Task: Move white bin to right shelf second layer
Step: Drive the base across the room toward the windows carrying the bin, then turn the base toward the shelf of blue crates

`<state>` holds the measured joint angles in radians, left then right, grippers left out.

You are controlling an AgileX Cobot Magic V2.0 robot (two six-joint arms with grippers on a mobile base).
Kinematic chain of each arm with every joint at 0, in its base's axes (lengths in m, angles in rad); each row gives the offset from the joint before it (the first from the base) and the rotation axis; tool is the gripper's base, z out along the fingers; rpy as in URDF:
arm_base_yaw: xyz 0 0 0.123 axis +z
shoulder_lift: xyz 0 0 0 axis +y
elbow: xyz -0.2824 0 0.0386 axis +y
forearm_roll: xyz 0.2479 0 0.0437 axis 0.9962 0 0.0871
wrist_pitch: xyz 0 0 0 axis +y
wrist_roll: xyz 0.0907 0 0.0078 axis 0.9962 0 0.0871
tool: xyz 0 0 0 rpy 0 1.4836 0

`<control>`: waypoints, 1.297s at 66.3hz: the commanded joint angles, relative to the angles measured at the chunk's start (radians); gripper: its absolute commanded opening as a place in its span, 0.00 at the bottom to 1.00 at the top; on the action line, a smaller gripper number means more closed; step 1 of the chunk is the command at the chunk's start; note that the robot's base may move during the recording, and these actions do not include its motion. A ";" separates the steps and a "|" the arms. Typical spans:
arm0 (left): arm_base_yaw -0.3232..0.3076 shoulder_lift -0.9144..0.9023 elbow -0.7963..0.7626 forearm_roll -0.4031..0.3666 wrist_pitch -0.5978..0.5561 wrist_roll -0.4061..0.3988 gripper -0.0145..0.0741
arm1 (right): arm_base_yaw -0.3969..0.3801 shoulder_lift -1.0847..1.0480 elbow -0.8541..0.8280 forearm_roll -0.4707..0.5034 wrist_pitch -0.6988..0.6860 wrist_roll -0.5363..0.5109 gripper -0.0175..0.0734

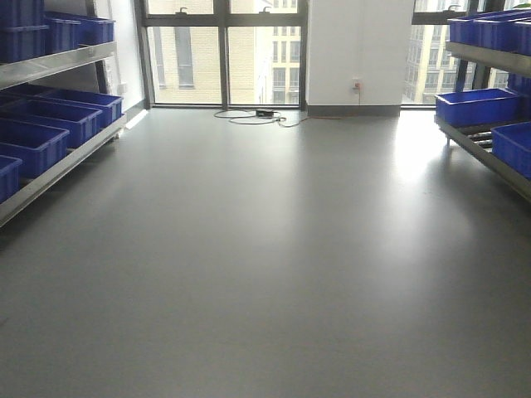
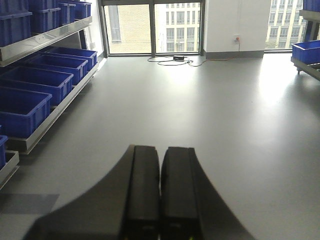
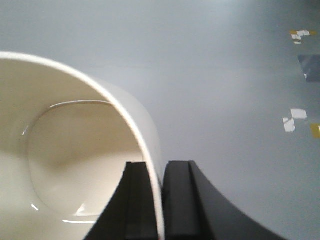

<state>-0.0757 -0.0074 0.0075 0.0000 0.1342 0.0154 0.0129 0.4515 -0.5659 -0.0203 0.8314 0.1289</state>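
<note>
The white bin (image 3: 75, 145) fills the left of the right wrist view, cream-white and empty, held above the grey floor. My right gripper (image 3: 159, 167) is shut on its right wall, one finger inside and one outside the rim. My left gripper (image 2: 160, 152) is shut and empty, pointing over the floor toward the windows. The right shelf (image 1: 485, 149) shows at the right edge of the front view, with rollers between steel rails on its lower level. Neither gripper nor the bin shows in the front view.
Blue crates (image 1: 477, 106) sit on the right shelf. A left shelf (image 1: 58, 162) holds several blue crates (image 2: 35, 80). A cable (image 1: 257, 118) lies by the far windows. Tape marks (image 3: 295, 120) are on the floor.
</note>
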 commanded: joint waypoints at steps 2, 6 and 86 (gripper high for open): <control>-0.004 -0.016 0.037 0.000 -0.086 -0.003 0.26 | -0.006 0.002 -0.031 -0.004 -0.086 -0.005 0.25; -0.004 -0.016 0.037 0.000 -0.086 -0.003 0.26 | -0.006 0.002 -0.031 -0.004 -0.086 -0.005 0.25; -0.004 -0.016 0.037 0.000 -0.086 -0.003 0.26 | -0.006 0.002 -0.031 -0.004 -0.086 -0.005 0.25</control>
<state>-0.0757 -0.0074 0.0075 0.0000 0.1342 0.0154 0.0129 0.4515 -0.5645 -0.0203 0.8314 0.1289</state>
